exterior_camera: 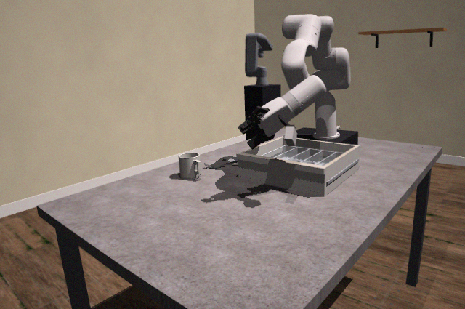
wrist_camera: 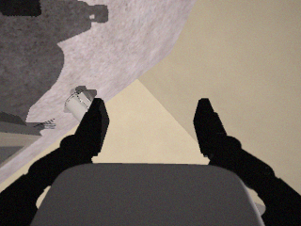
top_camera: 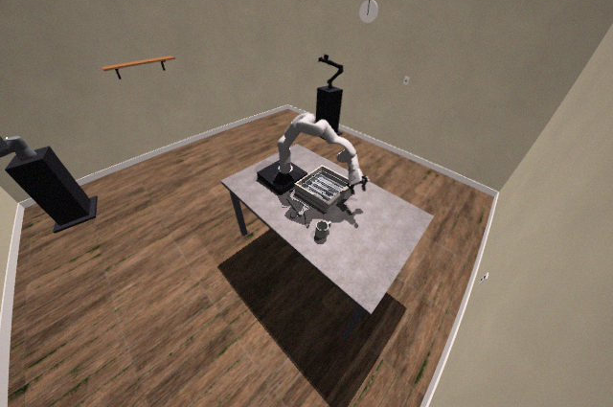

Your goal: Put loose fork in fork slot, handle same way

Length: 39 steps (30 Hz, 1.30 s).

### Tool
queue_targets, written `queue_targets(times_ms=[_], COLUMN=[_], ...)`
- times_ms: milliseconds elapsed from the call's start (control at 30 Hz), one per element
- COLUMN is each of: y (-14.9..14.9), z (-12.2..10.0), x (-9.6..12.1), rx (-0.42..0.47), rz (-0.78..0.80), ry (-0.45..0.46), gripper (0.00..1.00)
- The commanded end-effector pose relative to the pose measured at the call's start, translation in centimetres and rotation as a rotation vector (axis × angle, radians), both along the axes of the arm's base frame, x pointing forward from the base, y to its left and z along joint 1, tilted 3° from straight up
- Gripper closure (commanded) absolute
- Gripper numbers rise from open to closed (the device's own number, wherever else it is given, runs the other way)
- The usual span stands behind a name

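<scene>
Reaching the loose fork [exterior_camera: 224, 163] well means first turning the wrist down, because the pincer [exterior_camera: 252, 127] hangs above the tray [exterior_camera: 285, 172] corner, spread wide and holding nothing. I judge the fork lies on the worktop [exterior_camera: 232, 238] between tray and mug [exterior_camera: 188, 166], lower and apart from the pincer.

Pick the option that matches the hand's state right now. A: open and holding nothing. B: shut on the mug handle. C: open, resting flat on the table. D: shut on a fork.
A: the hand has its two fingers spread wide with only wall and table between them, raised beside the tray.
</scene>
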<state>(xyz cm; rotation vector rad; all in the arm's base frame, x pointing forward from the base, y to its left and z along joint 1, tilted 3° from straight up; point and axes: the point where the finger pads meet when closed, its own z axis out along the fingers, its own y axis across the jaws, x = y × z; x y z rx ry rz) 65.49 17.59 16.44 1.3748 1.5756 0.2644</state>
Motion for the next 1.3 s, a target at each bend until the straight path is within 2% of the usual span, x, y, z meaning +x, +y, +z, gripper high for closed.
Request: queue_targets(times_ms=[0, 67, 100, 167, 200, 267, 300, 467, 500, 533, 567, 667, 700, 800, 833, 900, 933, 1033, 1067, 1167, 1200, 1267], y=[-5.9, -5.9, -8.2, -8.2, -10.6, -10.6, -12.9, -12.9, -15.1, -15.1, -17.3, -17.3, -19.2, -19.2, -21.1, -21.1, -22.7, -22.7, -24.2, -24.2, -25.4, -25.4], z=[0.1, 0.1, 0.0, 0.0, -0.2, -0.2, -0.3, -0.3, -0.5, -0.5, -0.7, -0.7, -1.0, -1.0, -1.2, -1.2, -1.3, -1.3, -1.5, -1.5, -1.6, -1.6], x=[-0.9, -0.9, -1.4, -1.4, -2.1, -2.1, -2.9, -2.9, -3.8, -3.8, -4.8, -4.8, -5.9, -5.9, -7.0, -7.0, -8.2, -8.2, -9.3, -9.3, -10.4, -10.4], rx=[0.141, 0.141, 0.197, 0.197, 0.258, 0.258, 0.313, 0.321, 0.386, 0.386, 0.447, 0.453, 0.515, 0.522, 0.591, 0.591, 0.648, 0.660, 0.728, 0.729, 0.797, 0.797], rz=[-0.217, -0.217, -0.307, -0.307, -0.403, -0.403, -0.491, -0.503, -0.605, -0.605, -0.700, -0.710, -0.806, -0.816, -0.922, -0.922, -1.008, -1.026, -1.126, -1.128, -1.227, -1.227], ry=[0.029, 0.029, 0.034, 0.034, 0.037, 0.037, 0.038, 0.039, 0.040, 0.040, 0.038, 0.038, 0.034, 0.035, 0.030, 0.030, 0.023, 0.023, 0.015, 0.015, 0.006, 0.006], gripper=[0.00, 0.00, 0.00, 0.00, 0.00, 0.00, 0.00, 0.00, 0.00, 0.00, 0.00, 0.00, 0.00, 0.00, 0.00, 0.00, 0.00, 0.00, 0.00, 0.00, 0.00, 0.00])
